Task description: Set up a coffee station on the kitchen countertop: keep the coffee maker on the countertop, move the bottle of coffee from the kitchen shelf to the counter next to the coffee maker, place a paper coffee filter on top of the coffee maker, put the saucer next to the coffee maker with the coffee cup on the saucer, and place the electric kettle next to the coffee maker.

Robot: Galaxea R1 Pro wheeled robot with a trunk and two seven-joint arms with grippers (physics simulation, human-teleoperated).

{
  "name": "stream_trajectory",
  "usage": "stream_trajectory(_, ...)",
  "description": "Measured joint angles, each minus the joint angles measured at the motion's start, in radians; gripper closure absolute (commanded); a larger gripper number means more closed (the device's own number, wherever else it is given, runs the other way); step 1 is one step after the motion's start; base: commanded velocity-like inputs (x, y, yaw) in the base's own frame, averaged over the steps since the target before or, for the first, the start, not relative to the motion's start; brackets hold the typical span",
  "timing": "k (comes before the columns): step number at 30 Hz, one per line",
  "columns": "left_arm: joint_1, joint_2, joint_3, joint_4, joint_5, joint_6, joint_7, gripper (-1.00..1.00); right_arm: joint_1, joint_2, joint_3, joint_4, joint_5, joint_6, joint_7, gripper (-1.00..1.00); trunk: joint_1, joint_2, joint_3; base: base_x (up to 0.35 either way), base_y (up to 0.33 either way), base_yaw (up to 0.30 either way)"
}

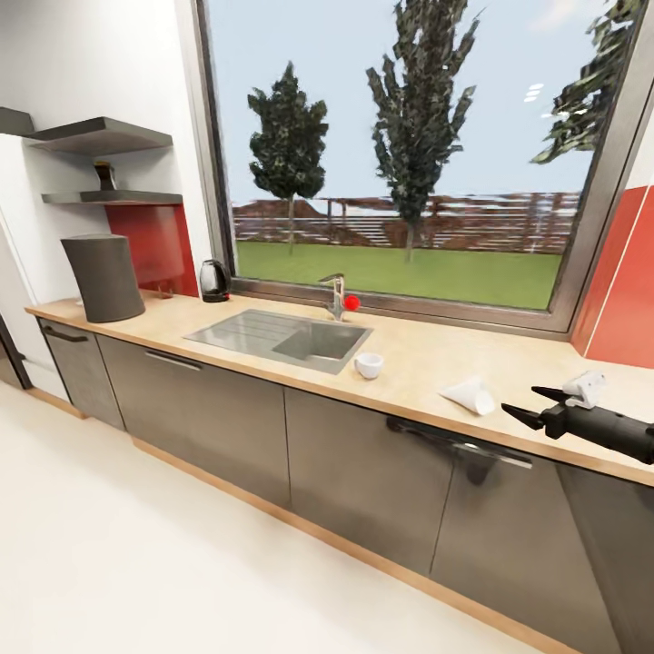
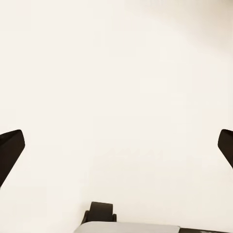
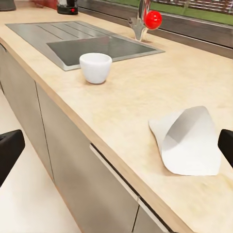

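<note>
Paper coffee filter lies on its side on the kitchen countertop, right of the sink. Coffee cup sits just off the sink's right near corner. Right gripper hovers right of the filter, fingers spread, empty. Left gripper is spread wide over pale floor. Far left: coffee maker, electric kettle.

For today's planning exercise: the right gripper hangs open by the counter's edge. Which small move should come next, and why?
Probably ease the right gripper forward onto the paper coffee filter. The filter lies on its side on the kitchen countertop just ahead of the open fingers, nearer than the coffee cup.
</note>
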Motion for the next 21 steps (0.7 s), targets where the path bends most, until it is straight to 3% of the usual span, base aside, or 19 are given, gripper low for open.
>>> stream_trajectory(12, 0.000, 0.000, 0.000, -0.003, 0.001, 0.000, 0.000, -1.00, 0.000, 0.003, -0.004, 0.040, -0.008, 0.000, 0.000, -1.00, 0.000, 0.000, 0.000, 0.072, 0.001, 0.000)
stream_trajectory(21, 0.000, -0.001, -0.006, -0.005, 0.000, -0.001, 0.000, -1.00, 0.001, 0.011, -0.006, 0.046, -0.009, 0.002, 0.047, -1.00, 0.000, 0.000, 0.000, 0.002, 0.000, 0.000)
